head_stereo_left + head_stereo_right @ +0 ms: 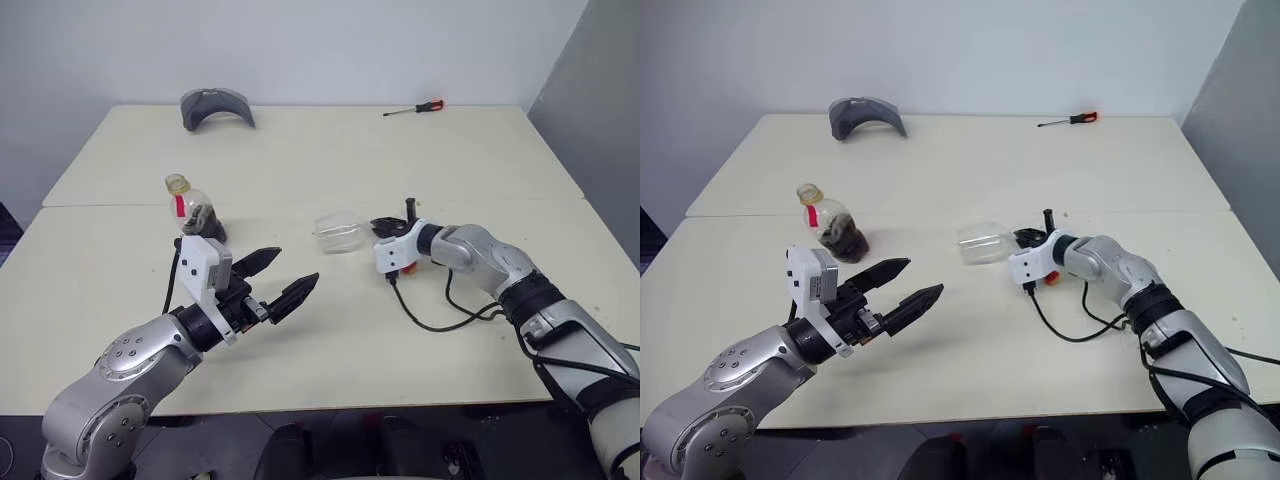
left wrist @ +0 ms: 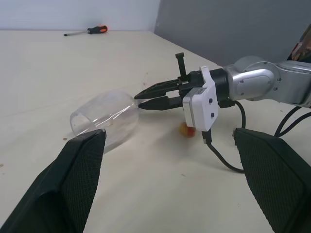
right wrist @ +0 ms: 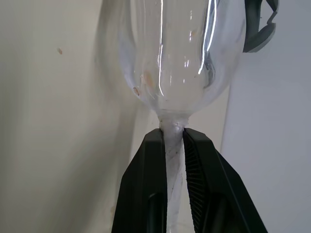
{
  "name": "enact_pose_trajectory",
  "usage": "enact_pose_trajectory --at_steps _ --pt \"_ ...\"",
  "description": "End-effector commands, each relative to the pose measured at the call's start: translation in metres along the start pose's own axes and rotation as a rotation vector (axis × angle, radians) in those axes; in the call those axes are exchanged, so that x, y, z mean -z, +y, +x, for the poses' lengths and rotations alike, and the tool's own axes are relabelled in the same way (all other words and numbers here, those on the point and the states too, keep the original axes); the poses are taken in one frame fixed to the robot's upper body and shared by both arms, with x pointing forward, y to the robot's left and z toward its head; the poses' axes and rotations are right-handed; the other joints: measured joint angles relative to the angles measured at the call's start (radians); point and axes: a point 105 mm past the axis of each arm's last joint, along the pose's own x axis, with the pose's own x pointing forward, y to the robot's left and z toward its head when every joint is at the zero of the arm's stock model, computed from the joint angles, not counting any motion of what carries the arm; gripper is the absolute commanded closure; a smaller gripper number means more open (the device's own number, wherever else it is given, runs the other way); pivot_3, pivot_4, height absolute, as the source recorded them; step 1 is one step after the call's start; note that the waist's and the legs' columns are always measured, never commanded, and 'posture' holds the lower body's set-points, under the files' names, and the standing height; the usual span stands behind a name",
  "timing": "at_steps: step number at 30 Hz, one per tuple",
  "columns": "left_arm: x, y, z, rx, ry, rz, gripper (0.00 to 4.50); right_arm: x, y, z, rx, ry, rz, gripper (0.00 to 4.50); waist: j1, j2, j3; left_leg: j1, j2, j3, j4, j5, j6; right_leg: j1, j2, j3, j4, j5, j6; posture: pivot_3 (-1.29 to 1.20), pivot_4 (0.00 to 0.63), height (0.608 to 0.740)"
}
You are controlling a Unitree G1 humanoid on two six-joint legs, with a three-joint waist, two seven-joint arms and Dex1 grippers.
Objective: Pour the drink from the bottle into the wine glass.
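Observation:
The bottle [image 1: 196,212] stands upright at the left of the table, with dark drink in its lower part, a red neck label and a yellowish top. My left gripper [image 1: 297,265] hovers open in front of it and to its right, holding nothing. The clear wine glass [image 1: 340,232] lies on its side at the table's middle, with its bowl [image 2: 104,119] down at the tabletop and its mouth facing left. My right gripper [image 3: 172,133] is shut on the stem just under the bowl. The glass looks empty.
A red-handled screwdriver [image 1: 415,107] lies at the far right of the table, and a grey curved object [image 1: 215,105] at the far left. A small orange-red thing [image 2: 187,130] sits on the table under my right gripper. A black cable [image 1: 440,315] loops beside the right arm.

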Motion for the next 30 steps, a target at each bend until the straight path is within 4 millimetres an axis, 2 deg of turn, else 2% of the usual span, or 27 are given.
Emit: enact_pose_trajectory --at_steps 1,3,8,14,19,30 --pt "-0.006 -0.002 0.0 0.012 -0.028 0.024 0.0 0.0 0.003 0.0 -0.019 -0.007 0.012 3.51 0.0 0.0 0.0 0.0 0.0 0.0 0.0 0.0 0.0 0.0 0.0 0.0 0.0 0.0 0.0 0.0 0.15 0.74" --pt "-0.006 -0.001 0.0 0.01 -0.028 0.024 0.0 0.002 0.002 -0.001 -0.016 -0.001 0.018 2.96 0.0 0.0 0.0 0.0 0.0 0.0 0.0 0.0 0.0 0.0 0.0 0.0 0.0 0.0 0.0 0.0 0.15 0.74" --pt "-0.006 -0.001 0.001 0.014 -0.028 0.024 0.0 0.012 -0.001 -0.012 -0.003 0.029 0.023 1.19 0.002 0.0 0.0 0.0 0.0 0.0 0.0 0.0 0.0 0.0 0.0 0.0 0.0 0.0 0.0 0.0 0.15 0.74" --pt "-0.005 -0.002 0.003 0.023 -0.029 0.019 0.0 0.027 -0.003 -0.015 0.005 0.098 0.033 1.19 0.001 0.0 0.0 0.0 0.0 0.0 0.0 0.0 0.0 0.0 0.0 0.0 0.0 0.0 0.0 0.0 0.15 0.74" --pt "-0.005 0.001 0.005 0.027 -0.028 0.023 0.0 0.031 -0.011 -0.002 0.04 0.144 0.045 1.19 -0.001 0.0 0.0 0.0 0.0 0.0 0.0 0.0 0.0 0.0 0.0 0.0 0.001 0.0 0.0 0.0 0.15 0.74" --pt "-0.006 0.002 0.005 0.027 -0.033 0.024 0.0 0.02 -0.02 0.029 0.048 0.159 0.051 1.19 -0.003 0.0 0.0 0.0 0.0 0.001 0.0 0.0 0.0 0.0 0.0 0.0 0.0 0.0 0.0 0.0 0.15 0.74"
